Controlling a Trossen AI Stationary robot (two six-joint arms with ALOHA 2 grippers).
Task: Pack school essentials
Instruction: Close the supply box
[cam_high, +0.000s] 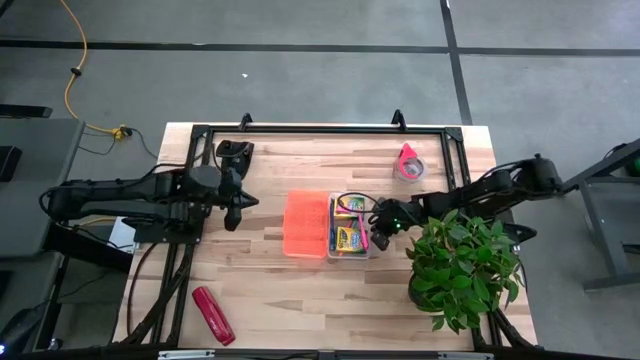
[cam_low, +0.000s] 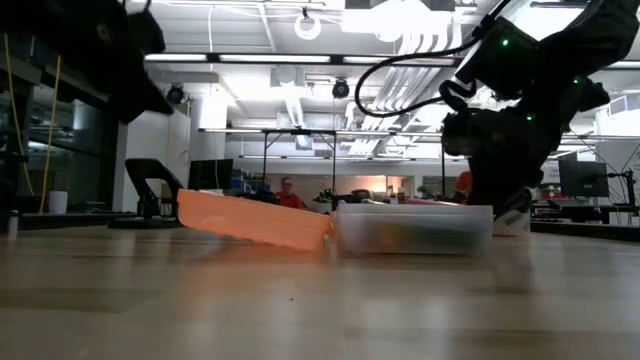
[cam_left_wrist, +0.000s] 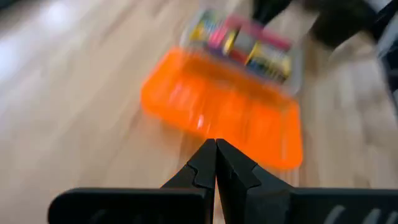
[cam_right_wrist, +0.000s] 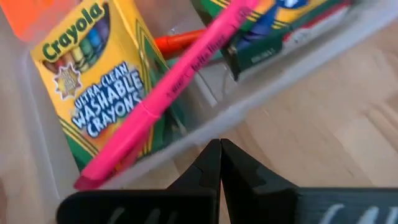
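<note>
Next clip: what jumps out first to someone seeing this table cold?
The bright orange lid lies mid-table, right beside the clear plastic box, which holds two crayon boxes and a pink marker. The right gripper, shut, sits at the box's edge by a leafy potted plant. The left gripper, also shut, points at the lid from the left; a pink tape roll and a red glossy object lie apart.
</note>
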